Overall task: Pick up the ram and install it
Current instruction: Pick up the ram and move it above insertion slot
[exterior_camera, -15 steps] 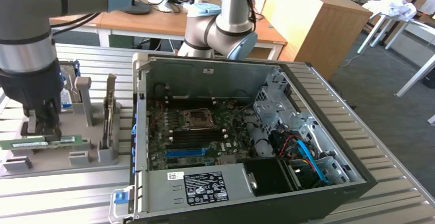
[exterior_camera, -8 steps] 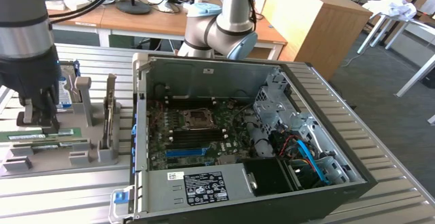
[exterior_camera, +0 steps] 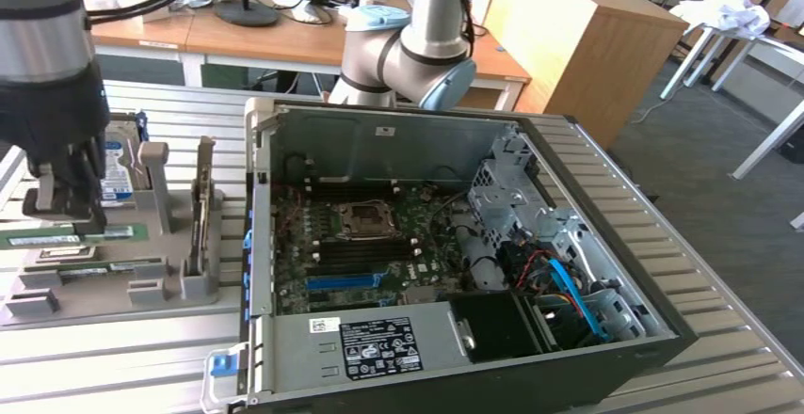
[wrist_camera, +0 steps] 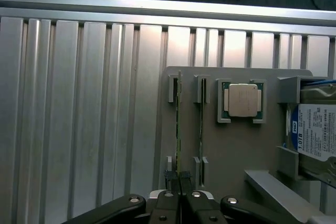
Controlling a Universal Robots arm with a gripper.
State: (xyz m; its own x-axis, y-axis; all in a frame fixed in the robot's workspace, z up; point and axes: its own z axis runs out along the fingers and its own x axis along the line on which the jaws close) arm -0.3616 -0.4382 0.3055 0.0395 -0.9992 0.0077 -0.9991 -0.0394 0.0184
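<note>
The ram (wrist_camera: 177, 124) is a thin green stick held on edge above the grey holder (wrist_camera: 236, 145). My gripper (wrist_camera: 180, 184) is shut around the middle of it, with the dark fingers (wrist_camera: 169, 178) pressed against both faces. In the exterior view the black gripper (exterior_camera: 60, 214) hangs over the holder (exterior_camera: 164, 245) at the exterior view's left, its tips closed on the green ram (exterior_camera: 94, 235). The stick has been lifted out of its slots. A second green stick (wrist_camera: 201, 124) stands parallel right beside it.
A square silver processor (wrist_camera: 242, 99) and a blue-labelled hard drive (wrist_camera: 315, 135) sit on the same holder. The open computer case (exterior_camera: 653, 339) with its motherboard (exterior_camera: 364, 249) lies at the exterior view's right of the holder on the ribbed metal table (wrist_camera: 79, 129). The arm's base (exterior_camera: 415, 47) stands behind the case.
</note>
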